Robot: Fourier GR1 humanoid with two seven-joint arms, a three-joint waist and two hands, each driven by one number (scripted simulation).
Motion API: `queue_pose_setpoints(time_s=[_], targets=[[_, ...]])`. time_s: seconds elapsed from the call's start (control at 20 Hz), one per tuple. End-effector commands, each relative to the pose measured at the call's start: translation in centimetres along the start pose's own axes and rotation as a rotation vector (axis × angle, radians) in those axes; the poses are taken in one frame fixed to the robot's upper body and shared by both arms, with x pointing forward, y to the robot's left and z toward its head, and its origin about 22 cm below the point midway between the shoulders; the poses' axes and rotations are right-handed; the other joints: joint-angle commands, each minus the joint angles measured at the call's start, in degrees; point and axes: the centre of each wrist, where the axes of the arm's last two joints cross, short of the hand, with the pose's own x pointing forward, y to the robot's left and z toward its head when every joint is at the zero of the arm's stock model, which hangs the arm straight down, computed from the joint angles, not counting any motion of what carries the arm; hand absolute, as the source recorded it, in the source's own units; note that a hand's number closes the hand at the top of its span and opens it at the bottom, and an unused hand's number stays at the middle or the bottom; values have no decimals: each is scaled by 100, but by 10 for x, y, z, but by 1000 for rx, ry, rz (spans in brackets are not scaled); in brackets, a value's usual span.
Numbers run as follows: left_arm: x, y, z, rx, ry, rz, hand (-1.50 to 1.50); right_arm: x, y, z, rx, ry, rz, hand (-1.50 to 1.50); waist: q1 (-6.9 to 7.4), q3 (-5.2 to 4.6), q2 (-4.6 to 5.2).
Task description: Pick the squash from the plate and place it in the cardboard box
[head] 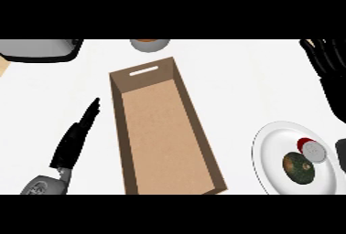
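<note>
I found nothing to read from my station. No text, label, brand, number or sign showed on the cardboard box (165, 137), on the plate (270, 141), or on anything else on the counter (256, 82).
</note>
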Motion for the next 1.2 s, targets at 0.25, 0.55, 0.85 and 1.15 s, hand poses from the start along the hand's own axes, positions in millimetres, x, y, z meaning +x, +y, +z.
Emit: queue_pose_setpoints(time_s=[0.25, 0.55, 0.85, 1.15], targets=[[12, 36, 9, 251, 13, -41, 0, -16, -25, 44, 187, -206, -191, -150, 14, 110, 68], [2, 16, 21, 199, 73, 3, 0, -82, -63, 125, -230, 29, 84, -150, -33, 112, 95], [25, 29, 18, 185, 53, -1, 0, -65, -101, 112, 30, 37, 346, -150, 24, 96, 93], [14, 26, 23, 209, 57, 2, 0, -11, -143, 121, 294, 207, 685, -150, -32, 90, 79]])
